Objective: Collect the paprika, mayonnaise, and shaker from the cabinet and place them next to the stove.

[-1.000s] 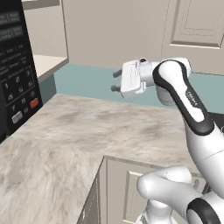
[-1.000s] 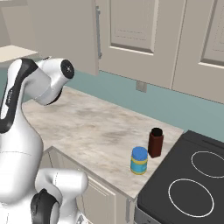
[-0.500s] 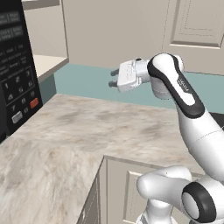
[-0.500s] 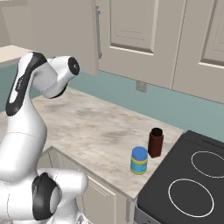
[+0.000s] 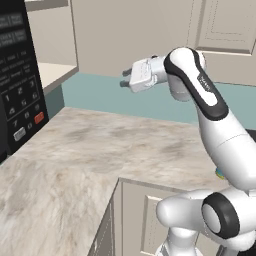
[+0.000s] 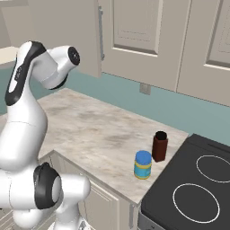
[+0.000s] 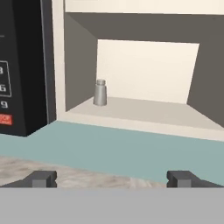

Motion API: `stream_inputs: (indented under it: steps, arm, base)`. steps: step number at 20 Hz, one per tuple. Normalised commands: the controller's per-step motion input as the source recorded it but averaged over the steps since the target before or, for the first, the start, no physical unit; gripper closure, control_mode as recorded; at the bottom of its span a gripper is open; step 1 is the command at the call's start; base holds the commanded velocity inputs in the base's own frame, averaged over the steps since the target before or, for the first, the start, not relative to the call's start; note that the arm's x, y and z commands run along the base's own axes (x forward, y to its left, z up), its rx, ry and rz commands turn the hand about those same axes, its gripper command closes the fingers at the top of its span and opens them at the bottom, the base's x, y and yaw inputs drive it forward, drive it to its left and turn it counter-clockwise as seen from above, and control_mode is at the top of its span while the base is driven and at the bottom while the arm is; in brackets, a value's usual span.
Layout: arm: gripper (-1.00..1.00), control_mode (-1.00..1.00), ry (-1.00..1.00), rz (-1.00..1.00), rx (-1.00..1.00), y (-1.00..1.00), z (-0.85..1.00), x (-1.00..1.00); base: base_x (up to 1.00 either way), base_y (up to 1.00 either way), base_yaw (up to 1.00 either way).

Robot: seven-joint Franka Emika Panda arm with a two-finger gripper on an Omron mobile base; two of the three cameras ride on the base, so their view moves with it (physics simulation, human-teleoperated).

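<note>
The grey-white shaker stands upright at the left of the cabinet shelf, straight ahead in the hand view. My gripper hangs open and empty in the air above the counter, pointing left toward that shelf, well short of it; the same gripper has its tips wide apart. The dark red paprika and the blue-lidded mayonnaise stand upright on the counter just left of the black stove. The cabinet shelf shows at the left.
A black microwave with a keypad stands at the left, beside the cabinet; its side also borders the hand view. Panelled wall cabinet doors hang above the marble counter. A wall outlet sits on the teal backsplash.
The arm has swung its hand up and left toward the open cabinet. The gripper stays open. The paprika and mayonnaise have not moved.
</note>
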Motion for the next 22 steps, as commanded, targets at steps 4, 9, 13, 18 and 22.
stream_inputs:
  steps: [4,9,13,18,22]
  arm:
    - [-1.00,-1.00,0.00,0.00,-0.02,0.13,0.28,0.12]
    - [-1.00,-1.00,0.00,0.00,0.00,0.01,0.00,0.01]
    - [-1.00,-1.00,0.00,0.00,0.00,0.03,0.10,0.09]
    - [-1.00,-1.00,0.00,0.00,0.00,0.21,0.27,0.14]
    - [-1.00,-1.00,0.00,0.00,0.00,0.23,0.22,0.16]
  base:
    - [0.00,0.00,0.00]
    - [0.00,0.00,0.00]
    - [0.00,0.00,0.00]
    - [0.00,0.00,0.00]
    - [0.00,0.00,0.00]
